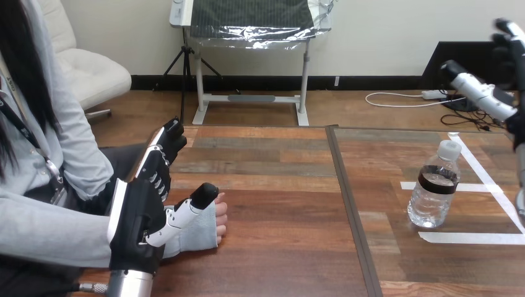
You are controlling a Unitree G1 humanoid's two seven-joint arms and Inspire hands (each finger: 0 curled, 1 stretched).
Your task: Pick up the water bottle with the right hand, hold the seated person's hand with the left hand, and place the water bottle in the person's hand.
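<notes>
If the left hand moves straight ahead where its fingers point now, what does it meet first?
Probably nothing: the left hand points across bare table toward its far edge. The person's hand lies beside the thumb, not ahead.

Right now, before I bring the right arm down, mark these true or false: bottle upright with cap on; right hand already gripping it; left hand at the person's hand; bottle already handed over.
1. The water bottle stands upright on the table, cap on. True.
2. The right hand grips the bottle. False: it hangs above and right of it, apart.
3. The left hand is at the person's hand, thumb lying over it. True.
4. The bottle lies in the person's hand. False: it stands across the table, at the view's right.
</notes>
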